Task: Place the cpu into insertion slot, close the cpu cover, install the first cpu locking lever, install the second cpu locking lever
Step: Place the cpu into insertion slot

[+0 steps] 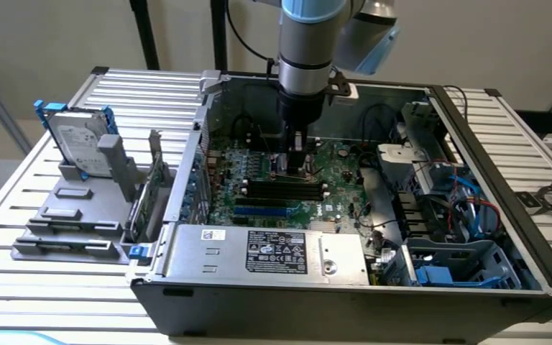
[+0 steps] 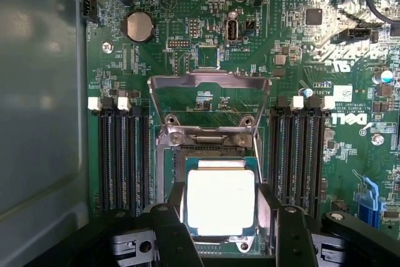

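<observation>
The cpu [image 2: 220,202], a silvery square chip on a green edge, sits between my gripper's [image 2: 222,220] two black fingers [image 2: 177,217], which press against its two opposite sides. It hangs right at the insertion slot [image 2: 199,152], whose black socket shows just beyond it; I cannot tell whether it rests in the slot. The cpu cover [image 2: 209,85], a metal frame with a window, stands flipped up on its hinge behind the socket. In the exterior view my gripper [image 1: 297,164] reaches straight down into the open computer case onto the green motherboard [image 1: 338,169].
Long black memory slots [image 2: 122,154] [image 2: 300,154] flank the socket on both sides. A silver power supply box [image 1: 267,251] lies at the near edge of the case. Cables and drive bays [image 1: 448,215] fill the exterior view's right. A hard drive [image 1: 77,140] stands outside the case.
</observation>
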`<state>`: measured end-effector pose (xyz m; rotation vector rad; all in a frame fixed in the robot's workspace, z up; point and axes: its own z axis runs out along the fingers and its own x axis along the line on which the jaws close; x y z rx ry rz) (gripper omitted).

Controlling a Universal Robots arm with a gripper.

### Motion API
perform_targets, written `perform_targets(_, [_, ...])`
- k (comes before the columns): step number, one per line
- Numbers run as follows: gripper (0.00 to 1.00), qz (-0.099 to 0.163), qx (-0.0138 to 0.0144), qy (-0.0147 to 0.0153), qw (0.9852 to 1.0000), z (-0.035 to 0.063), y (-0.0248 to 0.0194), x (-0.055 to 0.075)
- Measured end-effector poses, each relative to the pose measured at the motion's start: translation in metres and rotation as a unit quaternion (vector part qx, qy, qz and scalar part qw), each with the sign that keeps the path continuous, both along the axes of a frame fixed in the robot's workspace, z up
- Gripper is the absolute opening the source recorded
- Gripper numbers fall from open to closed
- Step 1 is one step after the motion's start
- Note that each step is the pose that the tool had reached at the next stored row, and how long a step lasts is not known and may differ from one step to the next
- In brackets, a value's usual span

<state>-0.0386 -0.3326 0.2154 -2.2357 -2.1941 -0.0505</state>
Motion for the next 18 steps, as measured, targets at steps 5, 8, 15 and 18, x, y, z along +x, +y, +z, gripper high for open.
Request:
perform_targets(5, [0.55, 0.0, 0.0, 0.0006, 1.0, -0.0053, 0.0033, 0.0])
perform_targets(8, [0.55, 0.0, 0.0001, 0.0015, 1.0, -0.0084, 0.0048, 0.0])
perform_targets(15, [0.55, 0.0, -0.0001, 0.0054, 1.0, -0.0119, 0.0058, 0.001])
perform_targets(18, [0.55, 0.0, 0.0001, 0.0053, 1.0, -0.0125, 0.006, 0.001])
